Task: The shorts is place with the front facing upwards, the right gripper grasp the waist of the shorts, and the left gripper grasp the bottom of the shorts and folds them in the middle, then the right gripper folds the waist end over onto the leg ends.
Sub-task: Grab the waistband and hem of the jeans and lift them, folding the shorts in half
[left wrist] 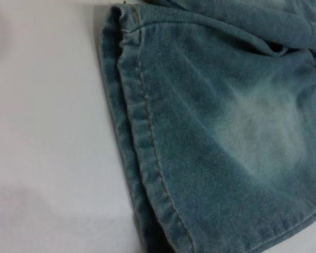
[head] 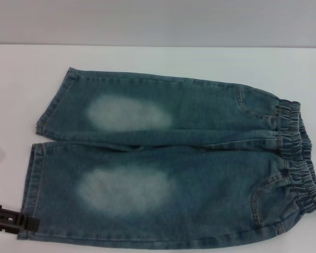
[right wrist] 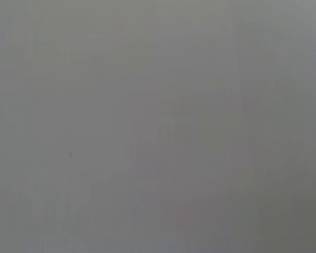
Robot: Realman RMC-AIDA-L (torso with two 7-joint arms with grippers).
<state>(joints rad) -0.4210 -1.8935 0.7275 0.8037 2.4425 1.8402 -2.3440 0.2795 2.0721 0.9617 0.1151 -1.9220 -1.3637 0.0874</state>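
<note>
We see one pair of shorts (head: 168, 163) spread flat on the white table (head: 163, 60), front up, filling the middle of the head view; the waist of the shorts (head: 299, 158) lies toward three o'clock and the bottom of the shorts (head: 38, 158) toward nine, which we judge puts each end on the side of the arm meant to take it. We count two legs, one at about eleven o'clock and one at about seven, each with one pale oval patch, so two patches; two hemmed leg ends; one gathered waistband; two curved pocket seams beside it. The left gripper (head: 10, 217) shows at about eight o'clock, its dark tip just beside or touching the corner of the nearer hem; we cannot tell whether its fingers are spread or closed, nor whether it has cloth. Its wrist view looks along that same hem (left wrist: 142, 132), the stitched cuff lying flat on the table, so we judge it is lining up for the grasp. The right gripper is nowhere in the head view; its wrist camera shows only plain grey. No fold is made yet.
</note>
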